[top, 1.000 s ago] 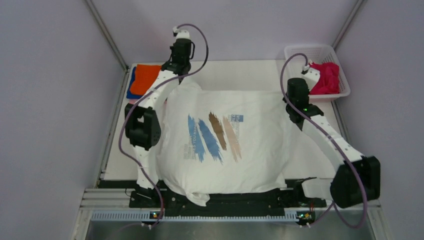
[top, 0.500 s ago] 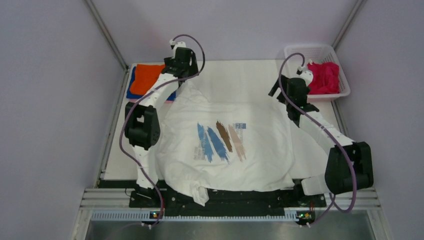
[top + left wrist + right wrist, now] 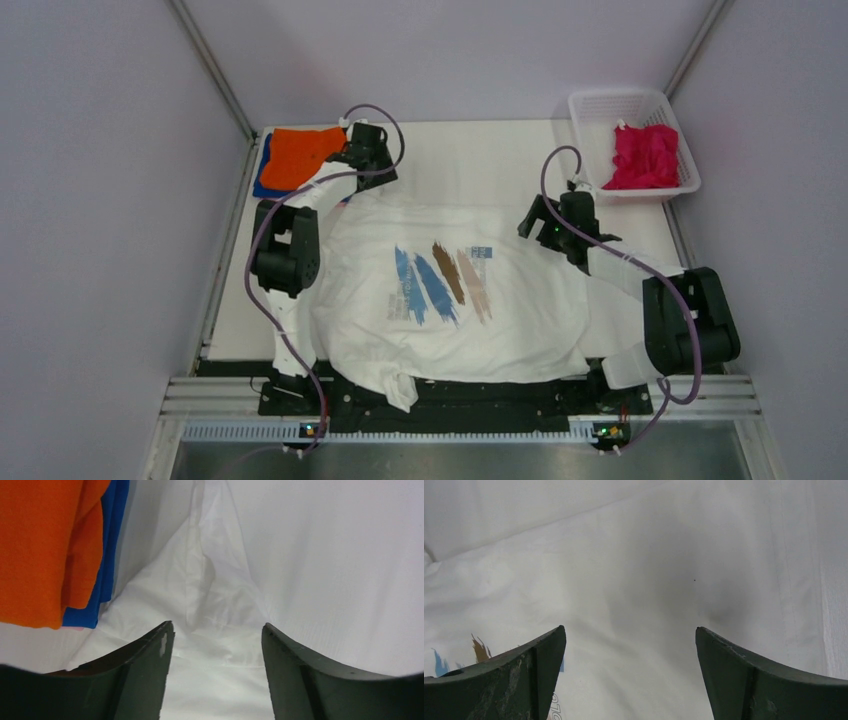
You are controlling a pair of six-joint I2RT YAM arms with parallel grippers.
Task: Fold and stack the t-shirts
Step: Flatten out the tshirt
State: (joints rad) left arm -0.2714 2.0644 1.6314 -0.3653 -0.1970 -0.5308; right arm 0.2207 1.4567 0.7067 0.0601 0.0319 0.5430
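Observation:
A white t-shirt (image 3: 510,310) with a blue, brown and tan brush-stroke print lies spread over the middle of the table, its hem hanging over the near edge. My left gripper (image 3: 370,170) hovers open over the shirt's far left shoulder (image 3: 210,595), jaws apart with only cloth beneath (image 3: 217,625). My right gripper (image 3: 535,217) stands open above the far right part of the shirt (image 3: 649,580), nothing between its jaws (image 3: 630,627). An orange shirt (image 3: 300,155) (image 3: 40,545) lies folded on a blue one (image 3: 262,180) (image 3: 112,540) at the back left.
A white mesh basket (image 3: 615,93) at the back right corner holds a crumpled magenta shirt (image 3: 645,155). Bare white table (image 3: 470,150) shows behind the spread shirt. Grey walls and metal posts close in both sides.
Both grippers went from shut on the shirt's far corners to open and let it go. The shirt has settled flat. Both arms have come down and drawn nearer.

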